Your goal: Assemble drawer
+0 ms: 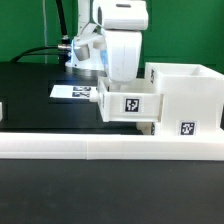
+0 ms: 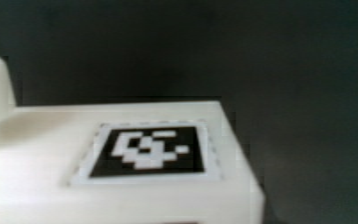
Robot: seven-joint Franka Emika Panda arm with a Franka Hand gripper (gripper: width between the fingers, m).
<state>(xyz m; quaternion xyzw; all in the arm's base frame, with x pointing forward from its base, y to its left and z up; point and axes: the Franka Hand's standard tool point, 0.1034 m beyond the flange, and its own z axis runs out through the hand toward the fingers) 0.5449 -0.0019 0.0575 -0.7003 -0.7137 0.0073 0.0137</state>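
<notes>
The large white box housing point(image 1: 185, 90) stands at the exterior view's right. A small white tray point(image 1: 128, 103) with a black-and-white tag sticks out of its left side, raised off the table. My gripper point(image 1: 119, 82) comes down onto the tray's outer end, and its fingertips are hidden behind the tray. In the wrist view the tray's tagged face point(image 2: 149, 150) fills the lower left of the frame very close up and no fingers show. A second tag point(image 1: 186, 127) sits low on the housing's front; I cannot tell whether it belongs to the other tray.
A long low white rail point(image 1: 100, 150) runs across the front of the black table. The marker board point(image 1: 72, 92) lies flat behind the tray at the exterior view's left. Cables hang behind the arm.
</notes>
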